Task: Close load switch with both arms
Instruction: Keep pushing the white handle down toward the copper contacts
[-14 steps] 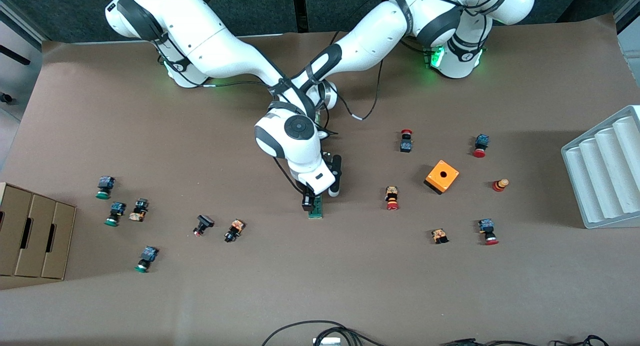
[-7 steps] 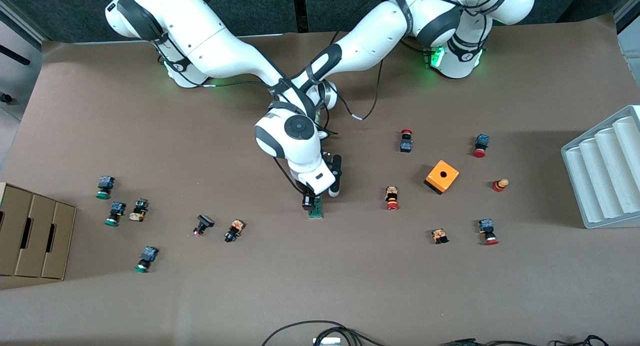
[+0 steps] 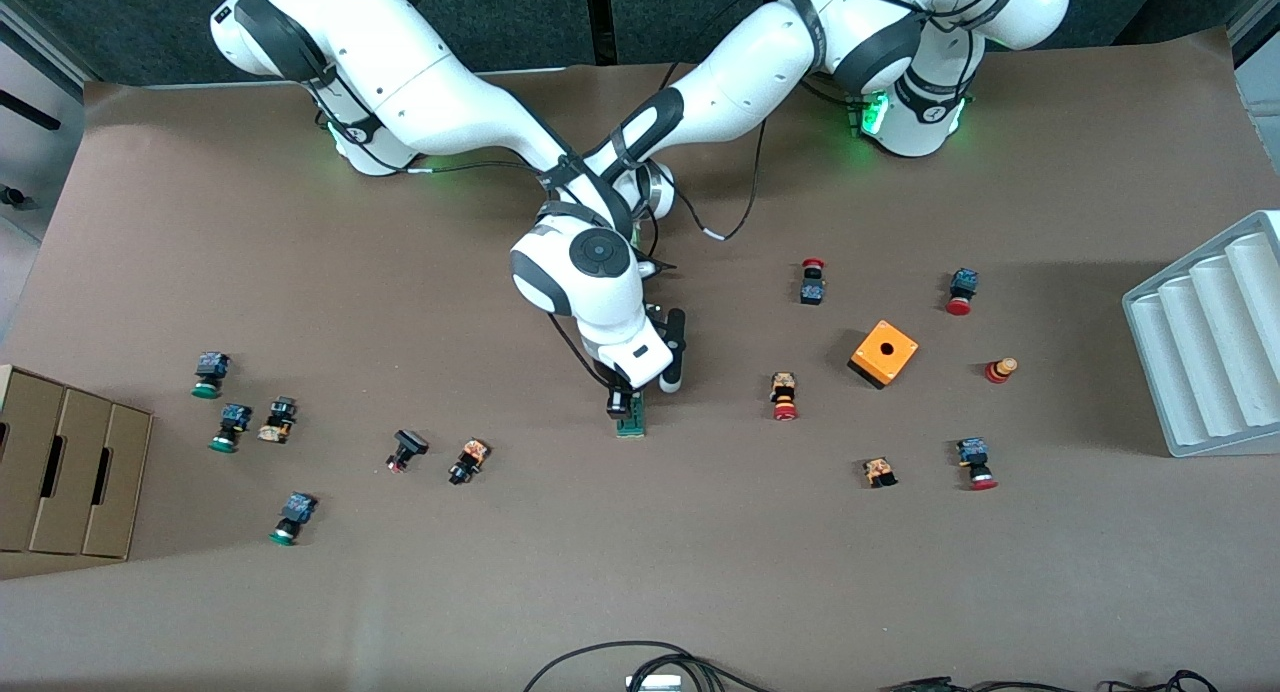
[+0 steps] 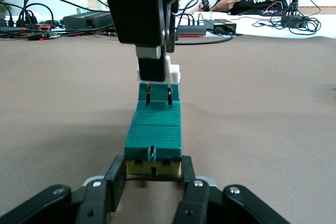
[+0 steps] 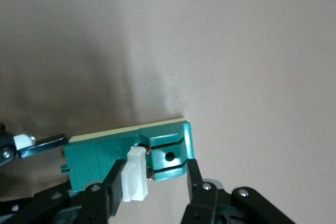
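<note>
The load switch (image 3: 632, 419) is a narrow dark-green block lying on the brown table under both hands. In the left wrist view the switch (image 4: 155, 129) runs lengthwise, and my left gripper (image 4: 152, 182) is shut on its yellow-bottomed end. That gripper is hidden under the right arm in the front view. My right gripper (image 3: 619, 402) is at the switch's other end. In the right wrist view it (image 5: 152, 174) has one finger against the white handle (image 5: 134, 179) and the other against the green end (image 5: 170, 156). The right arm's finger (image 4: 152, 69) also shows against the white handle (image 4: 173, 72).
An orange cube box (image 3: 884, 353) and several red-capped push buttons lie toward the left arm's end. Green-capped and other buttons lie toward the right arm's end, near a cardboard box (image 3: 70, 472). A white ridged tray (image 3: 1210, 342) stands at the left arm's end.
The right arm's hand has shifted very slightly away from the front camera. The switch and the left arm have not visibly moved.
</note>
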You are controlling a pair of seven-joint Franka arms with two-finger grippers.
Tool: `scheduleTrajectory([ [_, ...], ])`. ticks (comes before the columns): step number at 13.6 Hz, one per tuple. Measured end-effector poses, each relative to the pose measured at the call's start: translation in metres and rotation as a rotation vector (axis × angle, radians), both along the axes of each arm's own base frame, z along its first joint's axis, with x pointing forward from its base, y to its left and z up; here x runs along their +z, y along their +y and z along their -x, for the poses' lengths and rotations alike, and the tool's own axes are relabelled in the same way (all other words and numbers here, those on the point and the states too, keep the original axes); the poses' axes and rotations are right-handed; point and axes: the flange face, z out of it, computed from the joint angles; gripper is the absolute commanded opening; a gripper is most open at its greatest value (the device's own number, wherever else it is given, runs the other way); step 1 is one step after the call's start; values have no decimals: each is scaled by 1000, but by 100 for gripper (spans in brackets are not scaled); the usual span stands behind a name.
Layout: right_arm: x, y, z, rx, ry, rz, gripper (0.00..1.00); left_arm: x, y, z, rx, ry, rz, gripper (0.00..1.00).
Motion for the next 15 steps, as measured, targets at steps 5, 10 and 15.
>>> scheduleTrajectory([
  [5,4,1,-2,0,-7,-6,52,0,0,0,0,0,0,21],
  [10,4,1,-3,-1,-7,-6,50,0,0,0,0,0,0,21],
  [15,3,0,-3,-3,-7,-4,49,0,0,0,0,0,0,21],
])
